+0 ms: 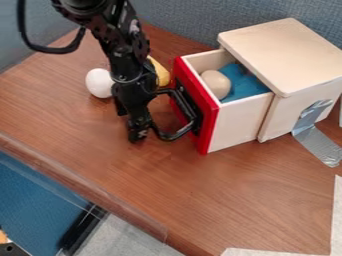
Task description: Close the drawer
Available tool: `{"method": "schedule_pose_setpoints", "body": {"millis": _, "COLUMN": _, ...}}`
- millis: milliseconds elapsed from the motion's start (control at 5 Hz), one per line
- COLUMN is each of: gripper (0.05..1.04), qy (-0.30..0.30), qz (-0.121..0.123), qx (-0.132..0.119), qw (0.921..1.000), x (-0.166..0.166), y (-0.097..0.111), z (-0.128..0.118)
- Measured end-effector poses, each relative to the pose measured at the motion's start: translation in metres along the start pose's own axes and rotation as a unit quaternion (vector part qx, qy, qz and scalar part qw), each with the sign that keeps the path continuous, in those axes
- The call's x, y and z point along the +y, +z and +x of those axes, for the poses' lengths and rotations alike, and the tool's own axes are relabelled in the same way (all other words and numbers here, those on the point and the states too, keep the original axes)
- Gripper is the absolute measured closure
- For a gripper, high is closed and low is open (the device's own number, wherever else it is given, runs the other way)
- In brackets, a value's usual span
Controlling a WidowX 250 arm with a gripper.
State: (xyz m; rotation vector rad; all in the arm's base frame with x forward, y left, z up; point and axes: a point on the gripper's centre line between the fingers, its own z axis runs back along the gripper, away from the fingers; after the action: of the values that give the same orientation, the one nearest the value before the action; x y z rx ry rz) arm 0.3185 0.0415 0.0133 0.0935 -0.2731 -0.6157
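Pulled partway out of its light wooden box (287, 50), the drawer (240, 122) has a red front (210, 129) facing left. Inside the drawer lie a beige egg-shaped object (216, 83) and a blue piece (242, 83). A black handle (180, 131) sticks out from the red front. My black gripper (137, 127) hangs low over the table just left of the drawer front, beside the handle's outer bend. Whether it touches the handle I cannot tell.
Left of the arm is a white egg (99, 83); a yellow object (159, 72) is partly behind the arm. Silver tape (316, 136) runs from the box's side onto the table (220, 200). The table's front edge (80, 185) runs along the lower left.
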Motion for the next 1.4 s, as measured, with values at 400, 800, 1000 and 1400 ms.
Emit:
{"method": "schedule_pose_setpoints", "body": {"millis": 400, "gripper": 0.082, "qy": 0.020, "qz": 0.007, "qx": -0.024, "qw": 0.9995, "x": 0.002, "y": 0.001, "z": 0.033}}
{"method": "schedule_pose_setpoints", "body": {"millis": 800, "gripper": 0.082, "qy": 0.002, "qz": 0.026, "qx": -0.032, "qw": 0.9991, "x": -0.011, "y": -0.004, "z": 0.050}}
{"method": "schedule_pose_setpoints", "body": {"millis": 1000, "gripper": 0.082, "qy": 0.001, "qz": 0.033, "qx": -0.031, "qw": 0.9990, "x": -0.013, "y": -0.008, "z": 0.055}}
{"method": "schedule_pose_setpoints", "body": {"millis": 1400, "gripper": 0.084, "qy": 0.003, "qz": 0.036, "qx": -0.040, "qw": 0.9986, "x": -0.013, "y": -0.011, "z": 0.076}}
